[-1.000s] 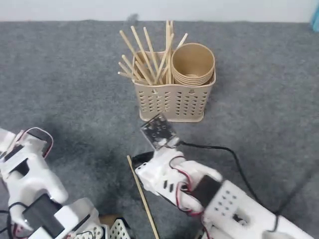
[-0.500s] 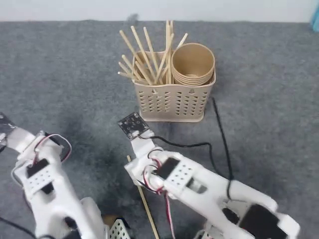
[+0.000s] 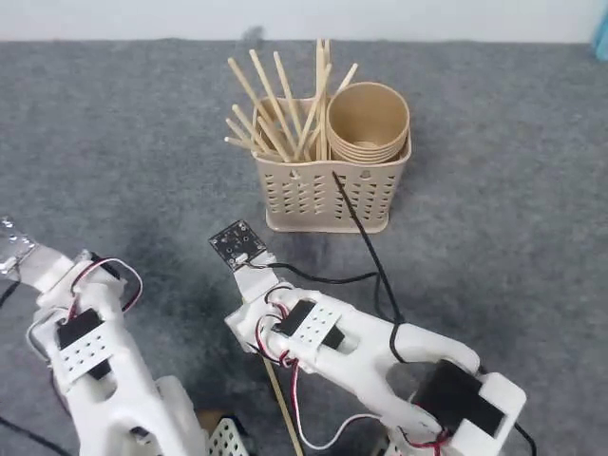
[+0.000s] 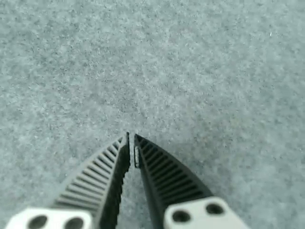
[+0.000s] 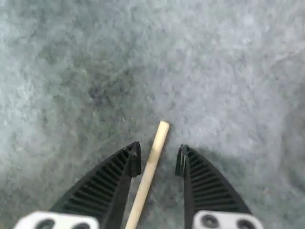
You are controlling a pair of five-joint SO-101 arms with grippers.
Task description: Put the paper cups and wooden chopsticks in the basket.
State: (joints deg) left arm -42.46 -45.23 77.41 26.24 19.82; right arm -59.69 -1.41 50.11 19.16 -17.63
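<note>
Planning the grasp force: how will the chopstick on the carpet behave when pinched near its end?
The chopstick is thin, straight wood, so probably stiff and light. Once held near its end by the right gripper, it may pivot and droop. The fuzzy carpet likely stops rolling.

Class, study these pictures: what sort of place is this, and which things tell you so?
Probably a robot practice bench: a grey felt-like mat as the work surface, the left arm and right arm, white with bare wiring, over it, and a perforated basket holding chopsticks and paper cups.
</note>
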